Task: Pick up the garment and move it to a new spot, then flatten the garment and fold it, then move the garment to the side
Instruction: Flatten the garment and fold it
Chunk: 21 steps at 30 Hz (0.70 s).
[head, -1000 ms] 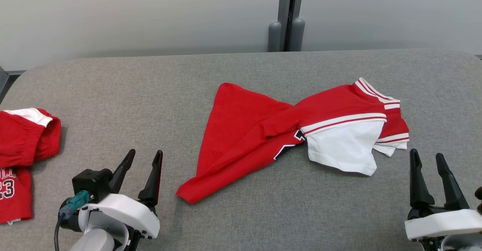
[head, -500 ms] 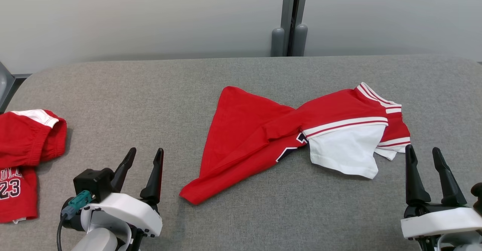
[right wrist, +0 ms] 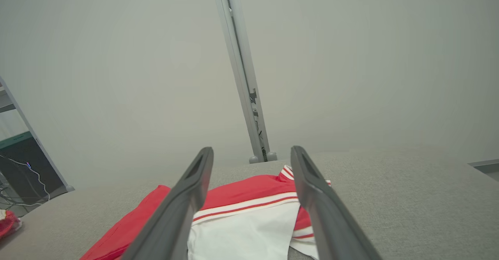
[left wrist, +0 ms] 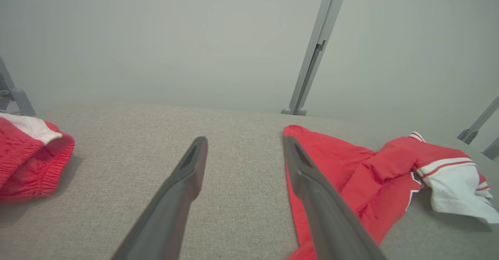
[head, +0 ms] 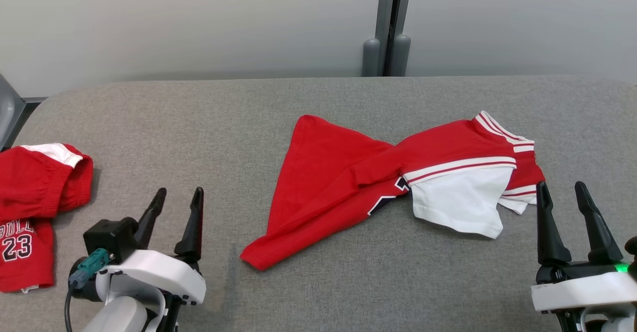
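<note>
The garment lies twisted centre-right of the frame on the grey worktop — untouched. Left gripper and right gripper flank it, jaws apart and empty — likely poised for pickup.

The garment was red with a white panel and red-and-white stripes; the table was grey; the red shorts bore white numerals.

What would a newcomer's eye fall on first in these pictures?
The crumpled red-and-white garment at the middle of the grey table stands out. A second red garment, numbered 23, lies at the left edge; the left gripper and right gripper hover open and empty near the front.
</note>
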Available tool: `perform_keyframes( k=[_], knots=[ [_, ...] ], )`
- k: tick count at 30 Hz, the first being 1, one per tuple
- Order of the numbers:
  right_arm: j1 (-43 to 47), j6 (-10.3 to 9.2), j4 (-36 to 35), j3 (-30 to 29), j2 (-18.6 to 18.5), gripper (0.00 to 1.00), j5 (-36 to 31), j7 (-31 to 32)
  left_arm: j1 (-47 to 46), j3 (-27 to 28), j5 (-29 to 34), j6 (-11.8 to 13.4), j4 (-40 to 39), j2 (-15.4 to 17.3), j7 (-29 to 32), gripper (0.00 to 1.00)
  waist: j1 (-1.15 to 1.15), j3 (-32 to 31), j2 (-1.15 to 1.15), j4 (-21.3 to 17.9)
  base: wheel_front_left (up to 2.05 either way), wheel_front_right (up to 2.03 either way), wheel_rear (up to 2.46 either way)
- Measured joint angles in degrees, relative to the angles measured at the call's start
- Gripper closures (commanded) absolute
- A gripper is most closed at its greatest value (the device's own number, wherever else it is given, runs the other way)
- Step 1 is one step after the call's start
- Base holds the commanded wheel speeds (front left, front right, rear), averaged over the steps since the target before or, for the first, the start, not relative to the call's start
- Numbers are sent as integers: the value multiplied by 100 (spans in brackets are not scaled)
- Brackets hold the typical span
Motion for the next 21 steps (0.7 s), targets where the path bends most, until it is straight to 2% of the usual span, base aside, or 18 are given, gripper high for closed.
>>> perform_keyframes(
  k=[6, 12, 21],
  knots=[
    [2, 0, -59, 21, 27, 0, -245, -43, 135, 281, 218, 31, -172, -45, -10, 0, 0, -51, 0, 6, 0, 0, 0],
    [4, 0, -56, 41, 62, 0, -443, -49, 378, 746, 686, 27, -316, -312, -23, 0, 0, -21, 0, 42, 0, 0, 0],
    [5, 0, -33, 2, 151, 0, -579, -52, 614, 1283, 1255, -314, -249, -732, -24, 0, 0, 12, 0, 32, 0, 0, 0]
  ],
)
